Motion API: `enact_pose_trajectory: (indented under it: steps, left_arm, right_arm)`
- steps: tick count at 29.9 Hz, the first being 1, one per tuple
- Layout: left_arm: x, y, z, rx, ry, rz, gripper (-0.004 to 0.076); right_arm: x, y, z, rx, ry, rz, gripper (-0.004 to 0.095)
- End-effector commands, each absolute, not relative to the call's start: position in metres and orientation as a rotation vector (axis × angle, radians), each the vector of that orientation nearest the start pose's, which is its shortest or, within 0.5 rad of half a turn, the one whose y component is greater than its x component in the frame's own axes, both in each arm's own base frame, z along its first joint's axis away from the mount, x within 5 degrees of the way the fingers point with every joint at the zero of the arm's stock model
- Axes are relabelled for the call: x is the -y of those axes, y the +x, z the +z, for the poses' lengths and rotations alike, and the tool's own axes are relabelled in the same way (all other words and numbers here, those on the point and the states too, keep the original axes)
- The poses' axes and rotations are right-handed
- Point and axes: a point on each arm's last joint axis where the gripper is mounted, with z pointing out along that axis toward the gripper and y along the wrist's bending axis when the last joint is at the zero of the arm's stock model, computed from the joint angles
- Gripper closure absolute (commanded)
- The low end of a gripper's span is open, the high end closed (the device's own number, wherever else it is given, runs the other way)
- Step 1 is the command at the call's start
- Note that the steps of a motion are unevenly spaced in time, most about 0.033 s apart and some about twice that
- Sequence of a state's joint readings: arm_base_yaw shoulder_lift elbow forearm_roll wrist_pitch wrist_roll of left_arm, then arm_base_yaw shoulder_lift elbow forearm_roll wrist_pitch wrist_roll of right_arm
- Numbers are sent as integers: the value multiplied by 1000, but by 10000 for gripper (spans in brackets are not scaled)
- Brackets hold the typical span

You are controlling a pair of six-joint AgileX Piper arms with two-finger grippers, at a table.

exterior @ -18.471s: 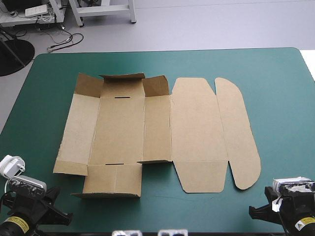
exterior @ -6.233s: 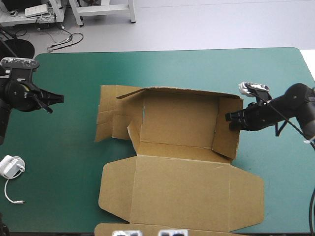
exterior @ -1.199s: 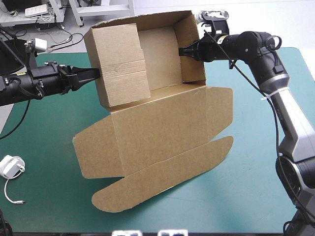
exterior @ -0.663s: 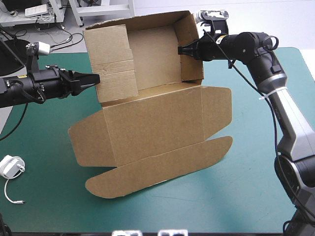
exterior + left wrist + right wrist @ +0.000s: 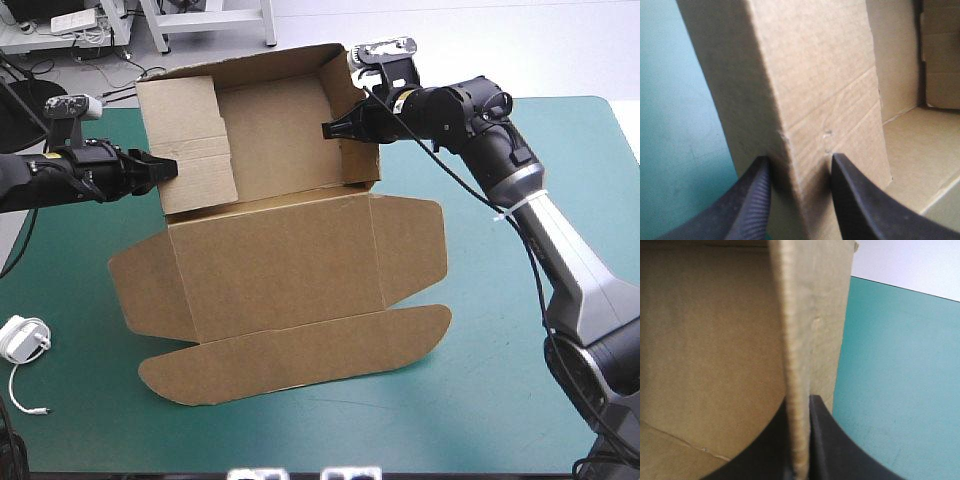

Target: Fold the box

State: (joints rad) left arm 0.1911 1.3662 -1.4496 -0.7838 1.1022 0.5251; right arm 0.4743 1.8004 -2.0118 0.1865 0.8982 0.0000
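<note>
The brown box hangs above the teal-green table as an open tray tipped on its side, its hollow facing the camera. Its flat lid slopes down from it, and the rounded end flap rests on the cover. My left gripper is part open around the box's left wall, whose folded panel sits between the fingers. My right gripper is shut on the right wall, pinching its thin edge, with the tray's inside beside it.
A white charger with its cable lies near the table's front left corner. Bare teal-green cover stretches to the right of the lid and toward the front edge.
Both arms have carried the box leftward, still lifted. The lid and its rounded flap have slid left across the cover. The left gripper is now part open around the left wall.
</note>
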Motion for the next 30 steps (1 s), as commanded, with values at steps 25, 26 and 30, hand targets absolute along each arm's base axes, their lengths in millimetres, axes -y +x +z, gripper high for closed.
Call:
enact_pose_trajectory:
  steps: [25,26,30]
  left_arm:
    - [110,303,396,-2397,357,-401,734]
    - [115,307,388,-2431,363,-388,734]
    - [135,326,346,-2589,402,-365,734]
  right_arm:
    - [-195,331,371,-2550,-369,475,915]
    - [-196,332,361,-2575,-367,472,919]
    - [-198,334,324,-2676,-346,457,924]
